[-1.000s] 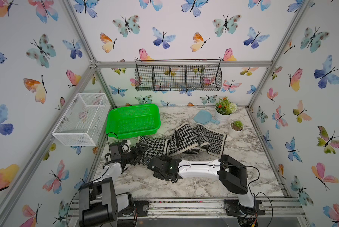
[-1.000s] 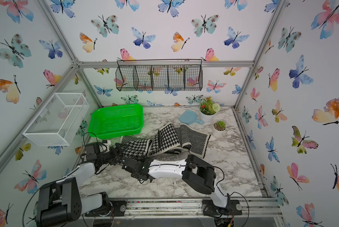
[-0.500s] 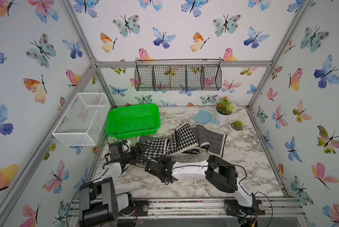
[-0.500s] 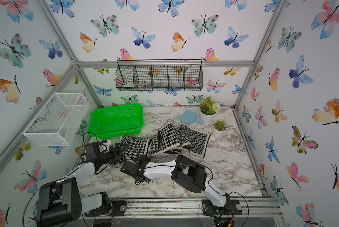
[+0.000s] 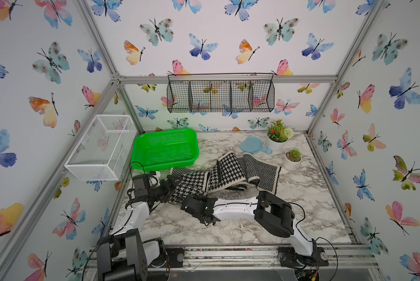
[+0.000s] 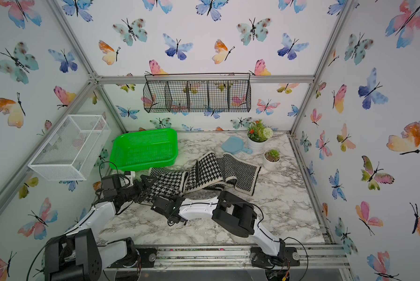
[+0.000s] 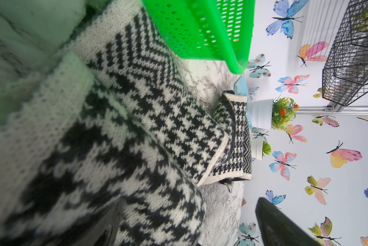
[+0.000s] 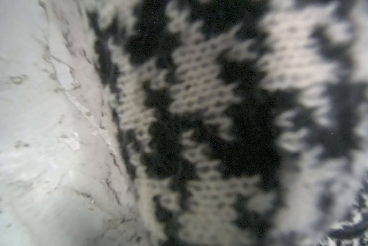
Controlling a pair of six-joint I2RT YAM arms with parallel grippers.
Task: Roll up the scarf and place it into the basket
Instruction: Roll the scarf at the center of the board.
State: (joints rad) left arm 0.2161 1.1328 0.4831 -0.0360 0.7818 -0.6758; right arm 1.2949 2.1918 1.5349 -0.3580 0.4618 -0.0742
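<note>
A black-and-white knitted scarf (image 5: 228,167) (image 6: 209,167) lies crumpled across the marble table in both top views, its left part folded over. The empty bright green basket (image 5: 165,150) (image 6: 143,150) stands just behind that left end. My left gripper (image 5: 171,187) (image 6: 146,186) is open at the scarf's left end. In the left wrist view the houndstooth fold (image 7: 157,119) sits between its fingers (image 7: 281,225), with the basket (image 7: 195,32) close by. My right gripper (image 5: 181,200) (image 6: 153,202) is shut at the fold's near edge. Blurred knit (image 8: 221,127) fills the right wrist view and hides the fingers.
A white wire-mesh box (image 5: 101,146) hangs on the left wall and a black wire rack (image 5: 221,96) on the back wall. At the back right stand a blue hand mirror (image 5: 252,146), a flowering pot (image 5: 278,136) and a small succulent pot (image 5: 292,157).
My right gripper has come down and a little left to the scarf's near edge and gone from open to shut. The left arm and the scarf's right part have stayed put.
</note>
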